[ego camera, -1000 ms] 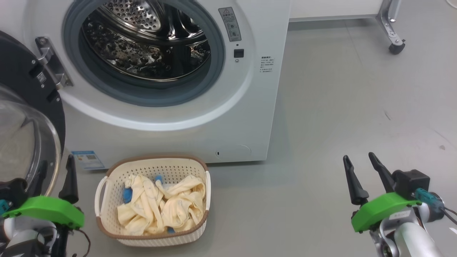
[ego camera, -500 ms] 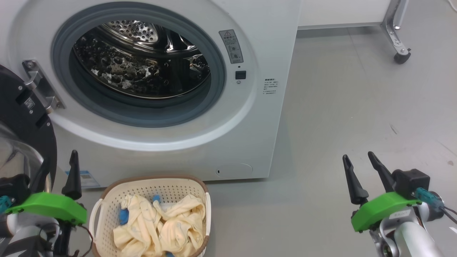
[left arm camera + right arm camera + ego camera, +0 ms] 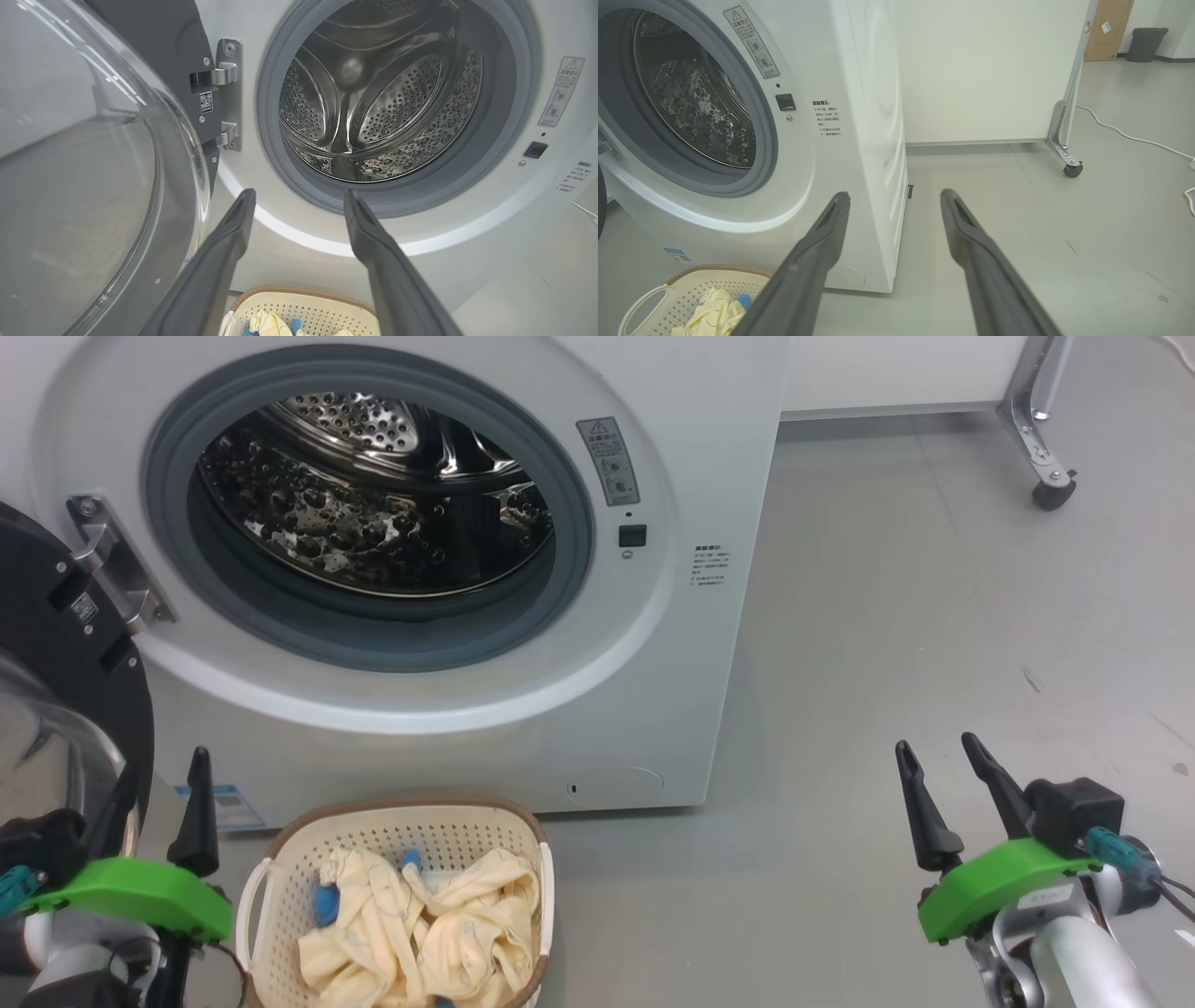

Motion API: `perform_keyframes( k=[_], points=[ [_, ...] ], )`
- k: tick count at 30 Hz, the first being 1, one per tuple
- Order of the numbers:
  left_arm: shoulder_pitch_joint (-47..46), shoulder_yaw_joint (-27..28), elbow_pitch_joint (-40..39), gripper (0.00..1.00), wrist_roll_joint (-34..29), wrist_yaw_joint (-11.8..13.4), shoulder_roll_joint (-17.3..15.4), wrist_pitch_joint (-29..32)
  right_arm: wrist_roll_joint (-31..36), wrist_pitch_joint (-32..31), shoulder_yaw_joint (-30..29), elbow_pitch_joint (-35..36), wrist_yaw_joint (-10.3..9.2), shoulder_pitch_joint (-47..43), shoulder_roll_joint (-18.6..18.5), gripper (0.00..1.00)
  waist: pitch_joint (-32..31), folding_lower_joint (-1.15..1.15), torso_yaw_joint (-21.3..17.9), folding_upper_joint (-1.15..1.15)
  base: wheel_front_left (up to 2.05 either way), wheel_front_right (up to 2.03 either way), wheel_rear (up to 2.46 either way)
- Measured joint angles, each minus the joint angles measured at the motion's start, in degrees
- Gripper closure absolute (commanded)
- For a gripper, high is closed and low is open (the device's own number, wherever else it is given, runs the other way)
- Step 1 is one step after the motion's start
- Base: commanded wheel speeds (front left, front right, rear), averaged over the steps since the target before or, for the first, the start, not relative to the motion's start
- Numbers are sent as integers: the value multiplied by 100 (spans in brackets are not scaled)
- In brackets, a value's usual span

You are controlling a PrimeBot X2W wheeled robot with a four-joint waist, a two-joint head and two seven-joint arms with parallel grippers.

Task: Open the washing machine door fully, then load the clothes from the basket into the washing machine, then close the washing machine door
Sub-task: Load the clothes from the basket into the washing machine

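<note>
Two grippers logged: left gripper [image 3: 159, 775] low at left, just beside the door [image 3: 47, 616] glass; right gripper [image 3: 934, 744] low at right, above the floor [image 3: 934, 569]. Jaws wide apart on both, nothing held. Door swung open at left on its hinge [image 3: 117, 569], clear of the washer [image 3: 691, 476] mouth. Drum [image 3: 373, 504] steel, perforated, open to view. Basket [image 3: 280, 868] on floor just before washer front, below the mouth. Clothes [image 3: 420, 924] heaped inside basket, pale yellow with blue trim, touched by neither gripper.
</note>
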State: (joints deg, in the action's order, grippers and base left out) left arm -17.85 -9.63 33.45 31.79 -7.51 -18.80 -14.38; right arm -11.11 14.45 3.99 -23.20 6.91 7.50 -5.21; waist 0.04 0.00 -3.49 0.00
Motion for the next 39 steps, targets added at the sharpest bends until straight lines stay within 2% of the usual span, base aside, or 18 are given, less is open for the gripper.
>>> perform_keyframes(
  k=[20,39],
  points=[
    [30,-316,125,0,207,0,-2,0,0,0,89,1,0,-1,0,0,36,0,-157,0,0,0,0],
    [21,-887,1069,0,631,0,54,1,-57,0,142,105,0,223,-10,0,633,0,-590,0,0,0,0]
  ],
)
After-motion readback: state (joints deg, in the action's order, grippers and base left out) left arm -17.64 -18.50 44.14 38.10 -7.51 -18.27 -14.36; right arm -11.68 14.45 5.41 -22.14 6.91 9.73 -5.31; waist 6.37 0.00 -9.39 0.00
